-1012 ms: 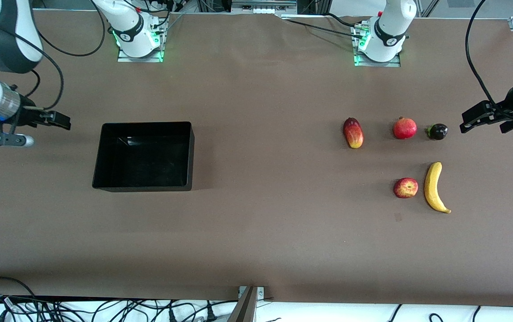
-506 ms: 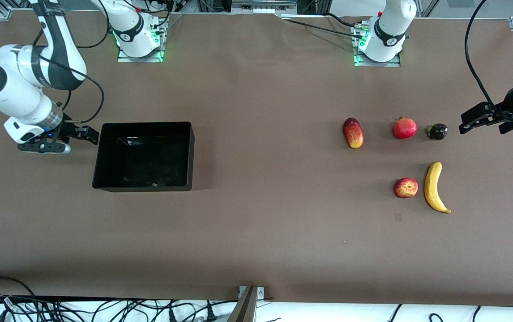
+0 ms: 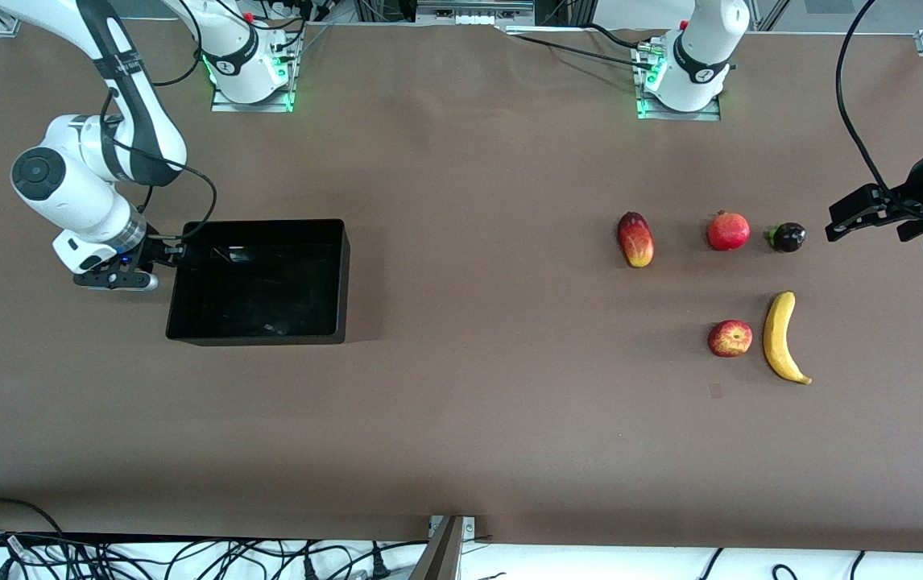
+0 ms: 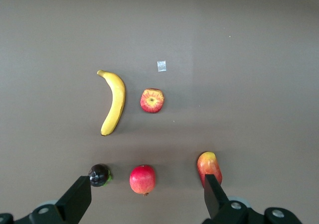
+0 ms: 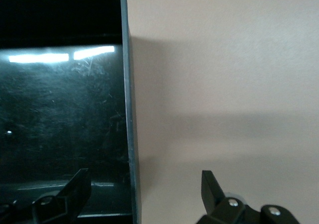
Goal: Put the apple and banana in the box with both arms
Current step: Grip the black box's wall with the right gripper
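Right tool (image 3: 174,251) spread, straddling glossy black box (image 3: 338,278) wall; left tool (image 3: 842,219) spread above table.

The front view looks steeply down from high across the table (image 3: 461,419), facing both arm bases at its 12 o'clock edge, and takes in the whole scene from afar.

The left wrist view looks straight down from well above, sharing with the front view the banana (image 4: 114,101) (image 3: 781,337) and apple (image 4: 152,100) (image 3: 730,338), turned half round.

The right wrist view hangs close over the box (image 5: 127,109) (image 3: 178,278), sharing only its wall at the right arm's end.
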You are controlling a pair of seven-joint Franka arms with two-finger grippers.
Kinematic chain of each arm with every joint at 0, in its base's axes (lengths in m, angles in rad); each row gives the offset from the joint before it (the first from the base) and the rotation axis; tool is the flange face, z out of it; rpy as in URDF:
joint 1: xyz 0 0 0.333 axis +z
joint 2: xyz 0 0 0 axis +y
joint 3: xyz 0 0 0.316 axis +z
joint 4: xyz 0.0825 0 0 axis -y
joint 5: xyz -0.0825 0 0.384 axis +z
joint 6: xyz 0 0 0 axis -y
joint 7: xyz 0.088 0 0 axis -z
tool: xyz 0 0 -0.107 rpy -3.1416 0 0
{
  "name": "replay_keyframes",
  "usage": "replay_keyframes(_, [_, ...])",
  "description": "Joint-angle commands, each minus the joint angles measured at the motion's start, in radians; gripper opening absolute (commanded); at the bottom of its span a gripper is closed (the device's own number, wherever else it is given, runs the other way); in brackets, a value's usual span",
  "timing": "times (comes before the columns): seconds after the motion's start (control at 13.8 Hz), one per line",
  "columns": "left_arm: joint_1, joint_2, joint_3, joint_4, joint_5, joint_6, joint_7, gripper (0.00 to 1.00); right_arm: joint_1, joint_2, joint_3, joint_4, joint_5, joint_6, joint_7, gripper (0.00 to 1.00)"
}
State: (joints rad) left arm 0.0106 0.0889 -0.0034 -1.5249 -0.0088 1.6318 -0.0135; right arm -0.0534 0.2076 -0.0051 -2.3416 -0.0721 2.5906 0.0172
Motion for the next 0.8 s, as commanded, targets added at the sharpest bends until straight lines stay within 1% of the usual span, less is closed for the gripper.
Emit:
replay_keyframes(0.0, [-0.001,0.008,-0.001,0.022,-0.013,-0.018,-0.006,1.0,0.003,0.025,-0.006,-0.025,0.002,0.054,0.003,0.53])
replay_keyframes(0.07, [-0.001,0.008,-0.001,0.022,-0.013,-0.018,-0.006,1.0,0.003,0.027,-0.006,-0.027,0.002,0.057,0.004,0.23])
replay_keyframes(0.14, [-0.001,0.008,-0.001,0.022,-0.013,-0.018,-0.006,1.0,0.003,0.033,-0.006,-0.027,0.003,0.062,0.009,0.01])
replay_keyframes(0.36, [-0.001,0.008,-0.001,0.022,-0.013,-0.018,-0.006,1.0,0.003,0.062,-0.006,-0.025,0.018,0.068,0.01,0.0])
replay_keyframes(0.65, [-0.001,0.009,-0.001,0.022,-0.013,-0.018,-0.006,1.0,0.003,0.046,0.008,-0.016,0.017,0.068,0.012,0.0])
replay_keyframes(0.72, [-0.001,0.008,-0.001,0.022,-0.013,-0.018,-0.006,1.0,0.003,0.036,0.028,-0.006,0.017,0.063,0.013,0.0])
